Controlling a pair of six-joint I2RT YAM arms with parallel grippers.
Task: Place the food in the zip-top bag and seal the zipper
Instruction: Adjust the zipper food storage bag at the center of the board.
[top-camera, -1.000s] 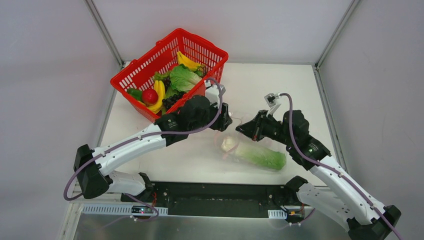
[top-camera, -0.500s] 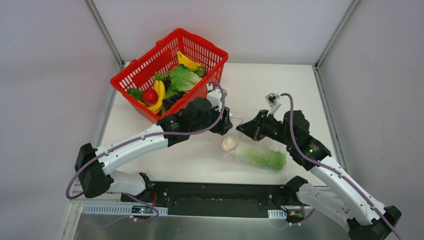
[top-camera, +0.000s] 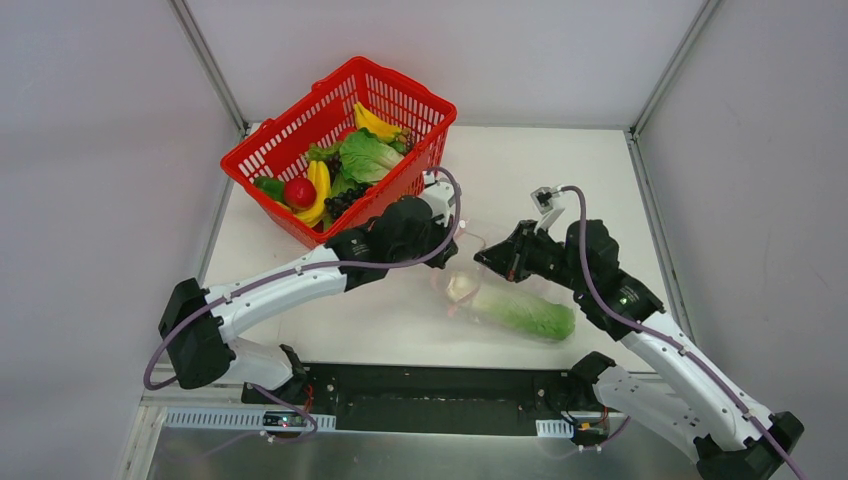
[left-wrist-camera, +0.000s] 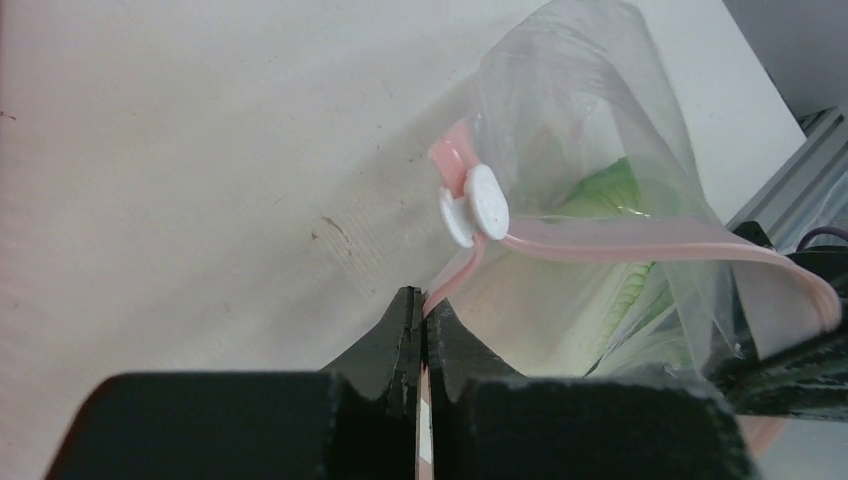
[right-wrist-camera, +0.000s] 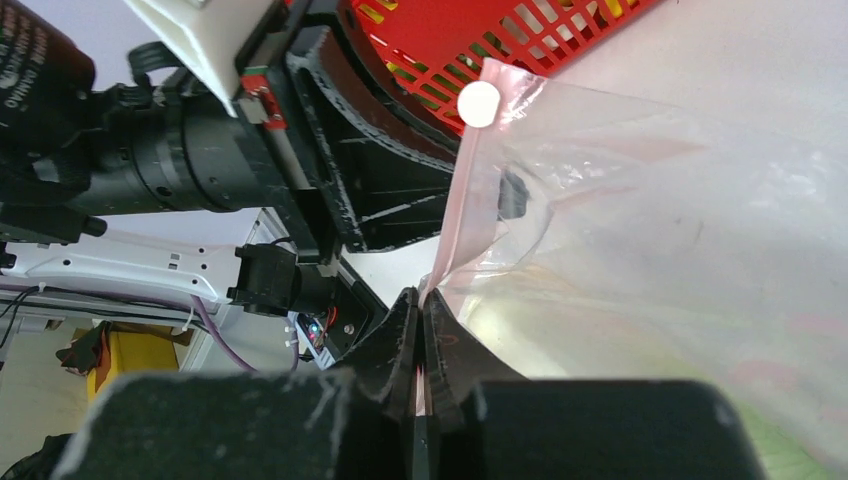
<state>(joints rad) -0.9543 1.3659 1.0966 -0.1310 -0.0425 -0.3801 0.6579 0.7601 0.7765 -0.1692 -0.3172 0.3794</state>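
The clear zip-top bag (top-camera: 497, 283) lies mid-table with a long white-green cabbage (top-camera: 525, 313) inside. Its mouth faces the far left and is held up and apart. My left gripper (top-camera: 447, 243) (left-wrist-camera: 424, 305) is shut on the pink zipper (left-wrist-camera: 640, 250) strip, just below the white slider (left-wrist-camera: 475, 205). From the other side, my right gripper (top-camera: 490, 262) (right-wrist-camera: 420, 300) is shut on the opposite pink mouth edge (right-wrist-camera: 455, 225). More food sits in the red basket: bananas (top-camera: 318, 190), leafy greens (top-camera: 368, 155) and a red fruit (top-camera: 299, 192).
The red mesh basket (top-camera: 290, 112) stands at the far left of the table, close behind my left wrist. Both forearms converge on the bag from either side. White walls and metal frame posts bound the table.
My left gripper has moved down at the bag's mouth and shut on the pink strip. The bag and cabbage shifted slightly. The right arm has barely moved.
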